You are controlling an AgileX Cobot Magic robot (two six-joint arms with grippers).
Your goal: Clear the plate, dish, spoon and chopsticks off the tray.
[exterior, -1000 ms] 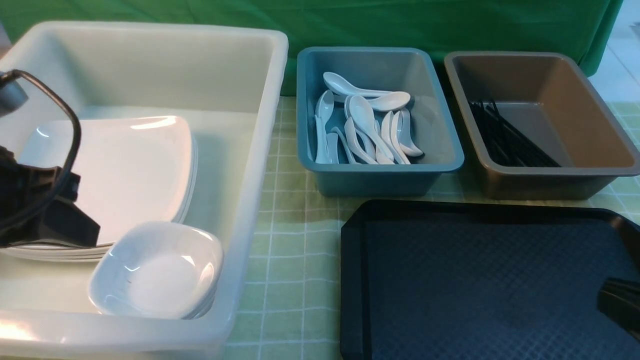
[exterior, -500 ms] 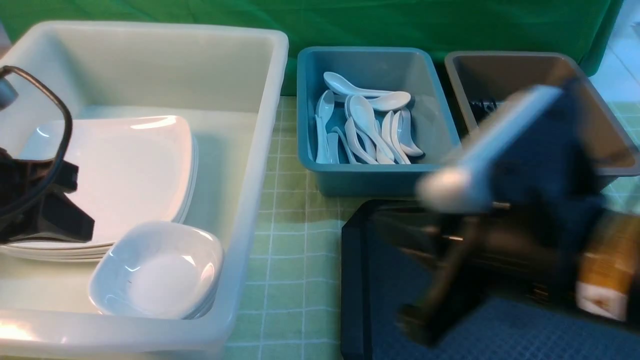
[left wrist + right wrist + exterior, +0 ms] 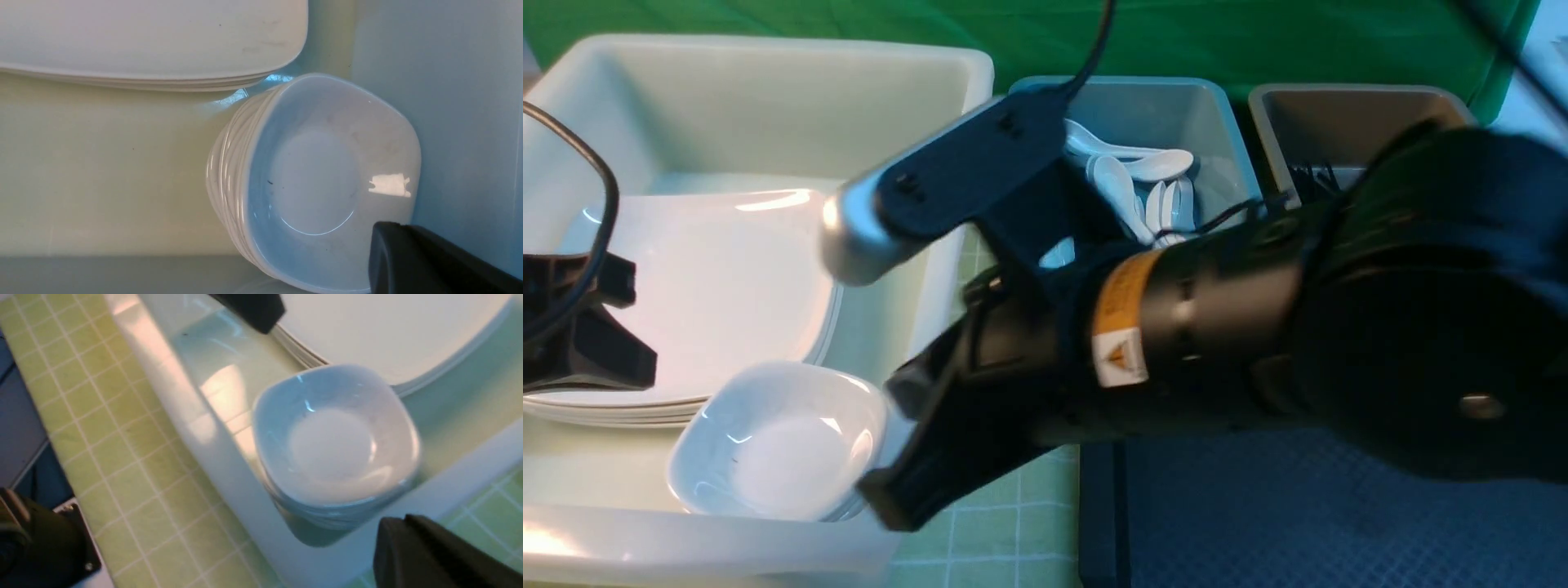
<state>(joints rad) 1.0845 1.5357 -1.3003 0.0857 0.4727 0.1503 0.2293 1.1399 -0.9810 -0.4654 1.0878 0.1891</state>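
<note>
The black tray (image 3: 1258, 523) lies front right; its visible part is bare, and my right arm hides the rest. A stack of white plates (image 3: 727, 278) and a stack of small deep dishes (image 3: 776, 441) sit in the white tub (image 3: 768, 73). My right gripper (image 3: 882, 506) is shut and empty, reaching across to the tub's near right corner beside the dishes (image 3: 335, 445). My left gripper (image 3: 645, 367) is shut and empty above the plates' left side, close to the dishes (image 3: 327, 179). White spoons (image 3: 1143, 171) lie in the blue tub, and black chopsticks (image 3: 1311, 175) in the brown tub.
The blue tub (image 3: 1225, 114) and the brown tub (image 3: 1347, 102) stand at the back, in front of a green backdrop. A green checked cloth (image 3: 1005, 523) covers the table between the white tub and the tray. My right arm (image 3: 1339, 327) spans the middle of the scene.
My right arm has swung from the tray's front right corner across to the left, up to the white tub's corner. My left gripper has drifted slightly left.
</note>
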